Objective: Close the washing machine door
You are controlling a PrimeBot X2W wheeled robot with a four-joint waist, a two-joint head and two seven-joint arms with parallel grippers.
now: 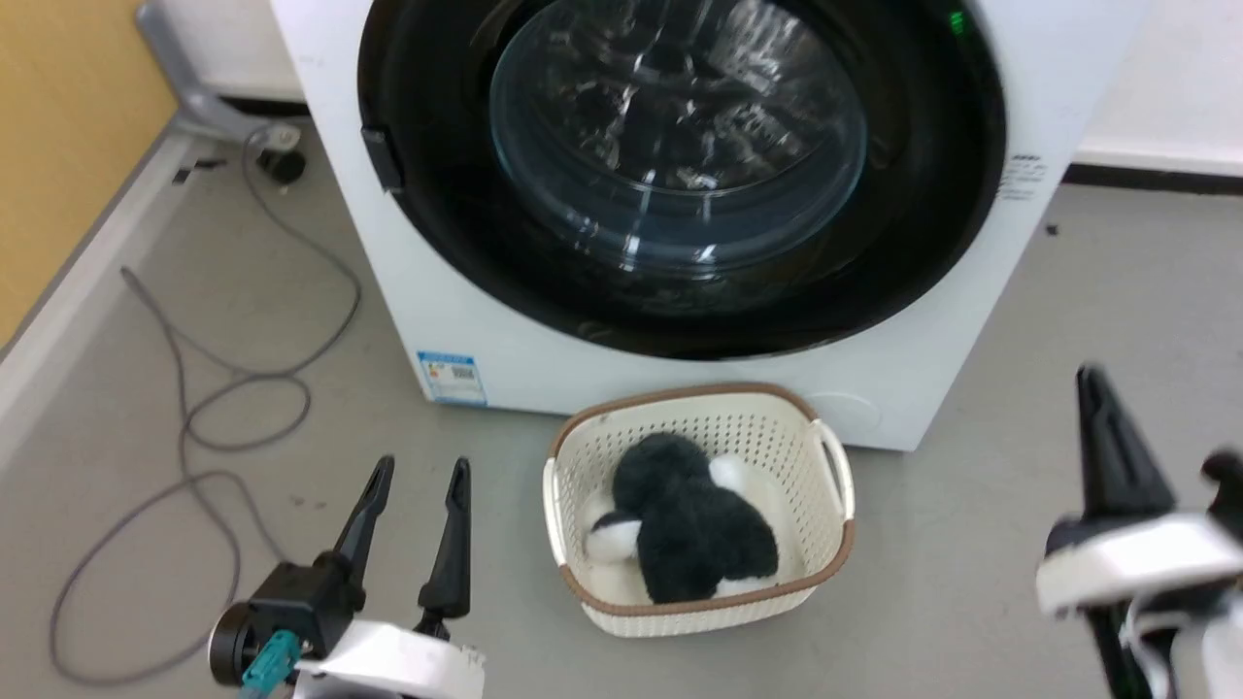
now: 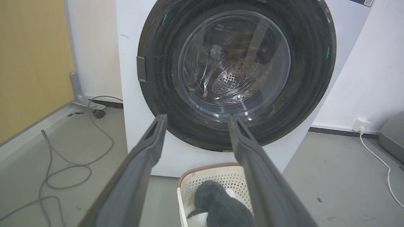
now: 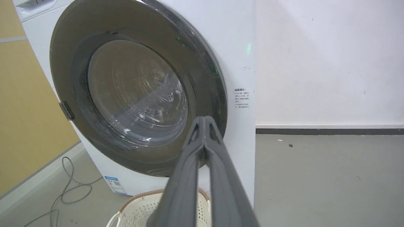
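A white front-loading washing machine [image 1: 505,330] stands on a grey floor [image 1: 1068,291], against a white wall. Its large round black washing machine door [image 1: 680,165] faces the robot and appears to lie flush against the white front. No gap is seen at its rim, so the door is judged to be already shut or very nearly so.

A cream perforated basket [image 1: 699,427] is set on the floor just in front of the machine, with a black-and-white plush toy [image 1: 689,529] inside. A grey cable [image 1: 194,417] is looped on the floor to the left.

The door lies ahead of and above both end effectors, well apart from them. The left end effector [image 1: 421,466] is released, its fingers spread and empty. The right end effector [image 3: 204,121] is clenched on nothing, fingertips pressed together. A small dark tab [image 1: 382,158] sits on the door's left edge, on the left arm's side. Which arm is nearer cannot be told.

Being round, the door has no long axis; its face stands upright.

The steel drum [image 2: 235,77] is shown through the glass in the left wrist view. The door's slanted right edge is shown against the cabinet in the right wrist view.
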